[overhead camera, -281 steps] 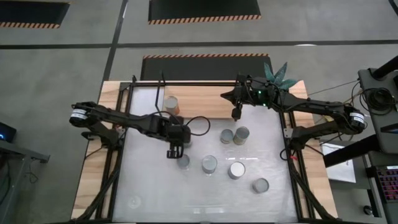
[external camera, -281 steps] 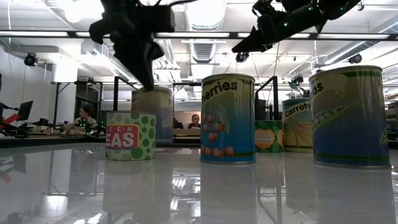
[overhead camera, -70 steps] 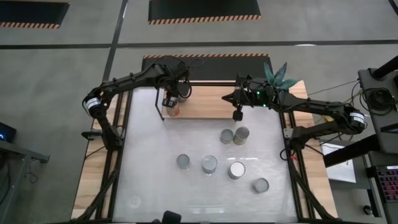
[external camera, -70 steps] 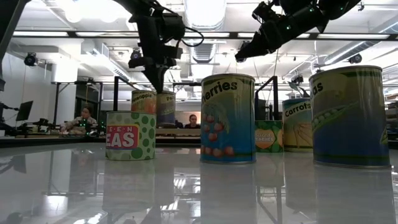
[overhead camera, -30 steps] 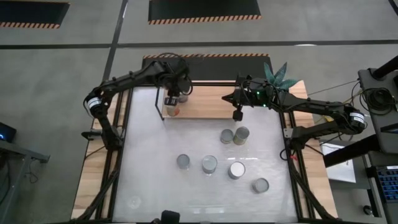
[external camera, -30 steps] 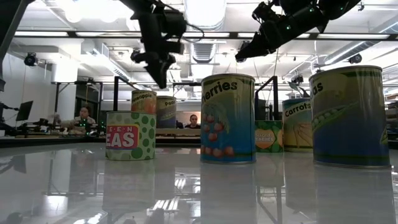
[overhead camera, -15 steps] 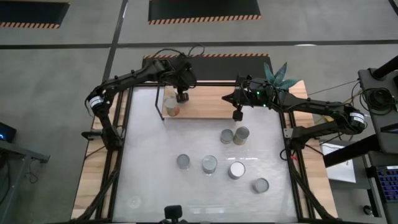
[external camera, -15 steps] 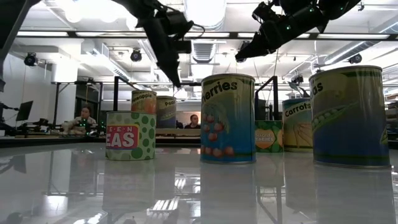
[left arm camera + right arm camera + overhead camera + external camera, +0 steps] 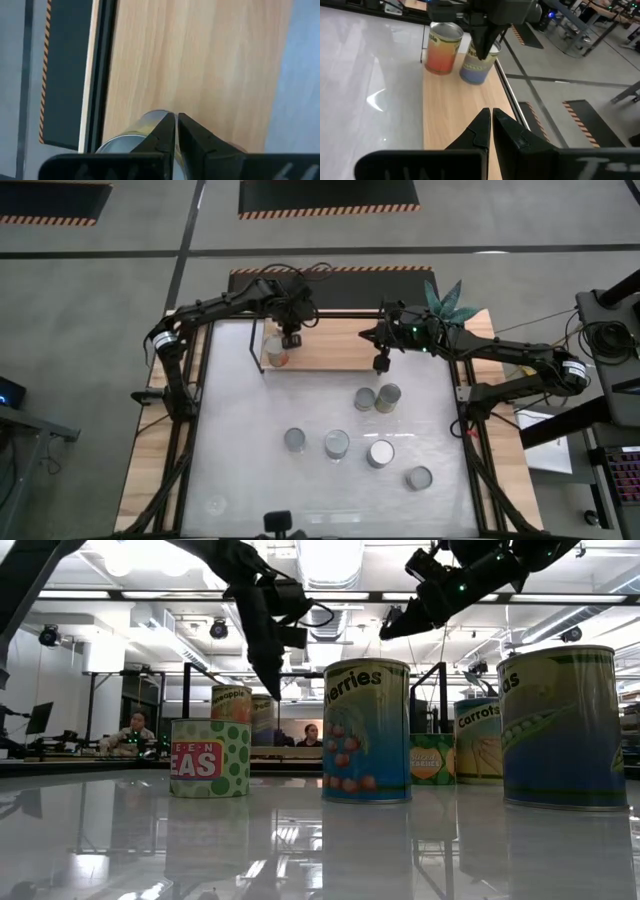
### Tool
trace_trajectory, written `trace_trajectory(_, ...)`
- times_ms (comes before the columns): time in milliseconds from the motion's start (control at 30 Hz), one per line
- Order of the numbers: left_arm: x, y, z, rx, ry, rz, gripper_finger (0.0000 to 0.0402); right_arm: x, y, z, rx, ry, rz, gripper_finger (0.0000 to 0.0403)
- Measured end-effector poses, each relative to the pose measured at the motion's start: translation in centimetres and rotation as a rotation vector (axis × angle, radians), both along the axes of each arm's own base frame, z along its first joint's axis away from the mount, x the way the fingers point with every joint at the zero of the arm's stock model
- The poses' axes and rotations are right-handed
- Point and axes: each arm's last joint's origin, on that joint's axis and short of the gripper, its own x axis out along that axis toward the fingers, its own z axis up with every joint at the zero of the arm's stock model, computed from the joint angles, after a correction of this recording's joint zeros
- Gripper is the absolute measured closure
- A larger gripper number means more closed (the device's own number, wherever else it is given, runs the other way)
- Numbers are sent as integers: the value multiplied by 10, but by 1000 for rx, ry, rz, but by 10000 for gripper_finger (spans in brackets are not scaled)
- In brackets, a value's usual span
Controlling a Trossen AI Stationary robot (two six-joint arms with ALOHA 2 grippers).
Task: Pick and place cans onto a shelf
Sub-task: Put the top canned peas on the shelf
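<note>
Two cans stand upright on the light wooden shelf (image 9: 335,352) at its left end: an orange-red one (image 9: 441,47) and a blue-and-yellow one (image 9: 476,71). My left gripper (image 9: 292,340) is shut and points steeply down, its tips (image 9: 482,54) at the blue-and-yellow can's upper rim, on that can's right side. The can's grey lid (image 9: 131,134) shows just behind the shut fingers (image 9: 165,131). My right gripper (image 9: 381,364) hangs shut and empty above the shelf's right part. Several more cans (image 9: 337,444) stand on the white tabletop. My left gripper's shut fingertips are right at the top rim of the blue-and-yellow can (image 9: 150,117), coming from above. I cannot tell whether they touch it. The can stands upright on the shelf.
Thin black rods (image 9: 262,345) frame the shelf's left end. A green plant (image 9: 445,300) stands at the far right behind the right arm. The middle of the shelf board (image 9: 455,110) is bare wood. In the low view, a cherries can (image 9: 366,730) and a green peas can (image 9: 208,758) stand near.
My left gripper has gone back from the middle of the table to the shelf and risen slightly, rolling about its own axis. It now hangs beside the blue-and-yellow can instead of over the white tabletop. The cans and my right arm have kept still.
</note>
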Motion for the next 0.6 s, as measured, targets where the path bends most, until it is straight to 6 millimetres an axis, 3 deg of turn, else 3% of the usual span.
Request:
trace_trajectory(333, -7, -2, 21, 9, 52, -1, 397, 0, 0, 0, -6, 2, 2, 394)
trace_trajectory(600, -8, 7, 20, 60, 53, 45, 397, 0, 0, 0, -6, 2, 2, 394)
